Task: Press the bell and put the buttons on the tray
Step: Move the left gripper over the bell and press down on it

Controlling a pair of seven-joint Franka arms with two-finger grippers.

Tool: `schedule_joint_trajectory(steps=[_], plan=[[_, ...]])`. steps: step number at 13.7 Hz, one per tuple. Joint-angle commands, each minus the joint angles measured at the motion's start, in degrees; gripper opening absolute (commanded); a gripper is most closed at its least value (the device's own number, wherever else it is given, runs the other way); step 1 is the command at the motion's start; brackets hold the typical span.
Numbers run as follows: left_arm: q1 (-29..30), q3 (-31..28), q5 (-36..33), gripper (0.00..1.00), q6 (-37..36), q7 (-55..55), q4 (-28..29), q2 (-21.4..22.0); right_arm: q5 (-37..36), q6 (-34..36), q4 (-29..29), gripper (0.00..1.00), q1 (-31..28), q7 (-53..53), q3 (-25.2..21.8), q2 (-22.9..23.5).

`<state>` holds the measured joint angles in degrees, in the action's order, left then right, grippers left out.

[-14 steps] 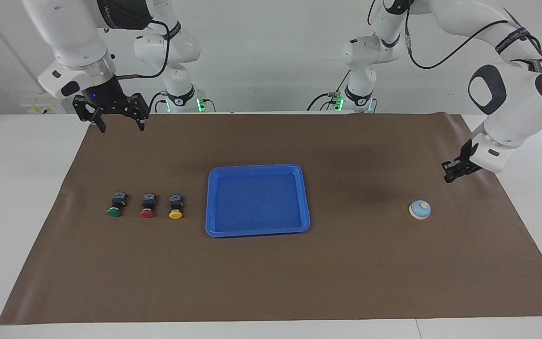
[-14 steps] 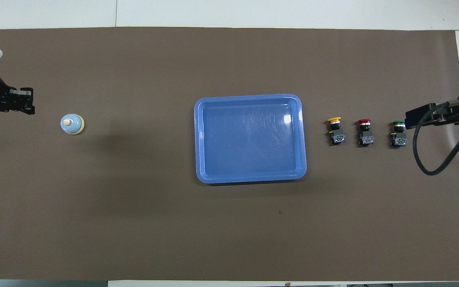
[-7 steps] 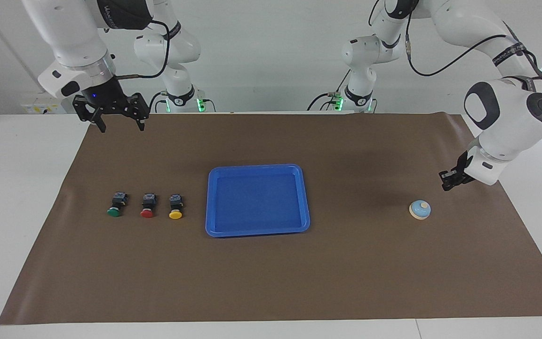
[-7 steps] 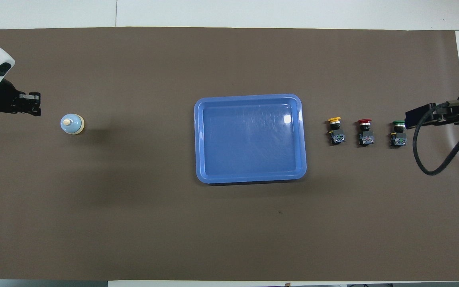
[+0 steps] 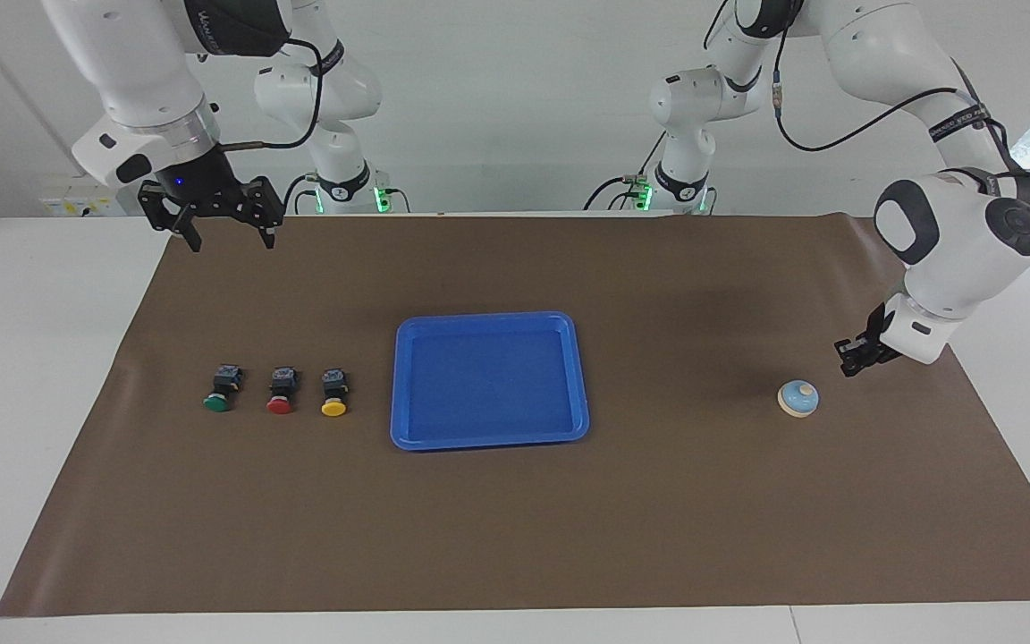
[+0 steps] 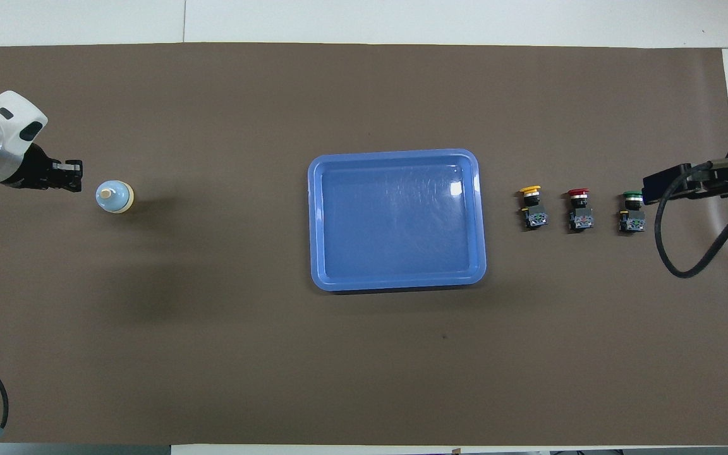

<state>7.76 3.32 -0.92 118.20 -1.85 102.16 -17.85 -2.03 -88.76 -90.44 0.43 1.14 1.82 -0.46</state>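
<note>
Midway along the right arm's end of the brown mat (image 5: 515, 537), right gripper (image 5: 227, 240) hanging high in the air, fingers spread wide, gripping nothing, waiting. Across from there, left gripper (image 5: 848, 362) low over the mat at the left arm's end, fingertips pinched together on nothing, hovering just beside the bell (image 5: 798, 398) without touching it. One row across the mat: bell alone at the left arm's end, blue tray (image 5: 490, 434) in the middle with nothing in it, then toward the right arm's end the three buttons lying apart on the mat — yellow button (image 5: 333, 394) closest to the tray, red button (image 5: 281, 393) next, green button (image 5: 220, 392) last, caps pointing away from the robots.
</note>
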Motion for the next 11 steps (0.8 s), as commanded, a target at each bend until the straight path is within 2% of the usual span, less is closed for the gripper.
schedule_joint_trajectory(steps=[1, 3, 7, 9, 11], plan=[[-1.1, -0.2, -1.0, 0.0, 3.1, -0.3, 0.9, -1.4, -0.6, 0.7, -0.4, 1.0, -0.5, -0.5, 0.6, -0.7], [-1.3, -0.2, -1.1, 0.0, 3.7, 0.0, 1.5, -1.8, -0.6, 0.7, -0.4, 1.0, -0.5, -0.5, 0.6, -0.7], [-1.3, -0.2, -1.0, 0.0, 12.7, -0.2, 9.9, -1.0, -0.6, 0.7, -0.4, 1.0, -0.5, -0.5, 0.6, -0.7], [-1.3, -0.2, -1.0, 0.0, 10.7, -0.3, 8.7, -1.0, -0.6, 0.8, -0.4, 1.0, -0.5, -0.5, 0.6, -0.8], [-1.6, -0.2, -1.0, 0.0, 0.3, -0.3, 1.4, -0.9, -0.6, 0.8, -0.4, 1.0, -0.5, -0.5, 0.6, -0.8]])
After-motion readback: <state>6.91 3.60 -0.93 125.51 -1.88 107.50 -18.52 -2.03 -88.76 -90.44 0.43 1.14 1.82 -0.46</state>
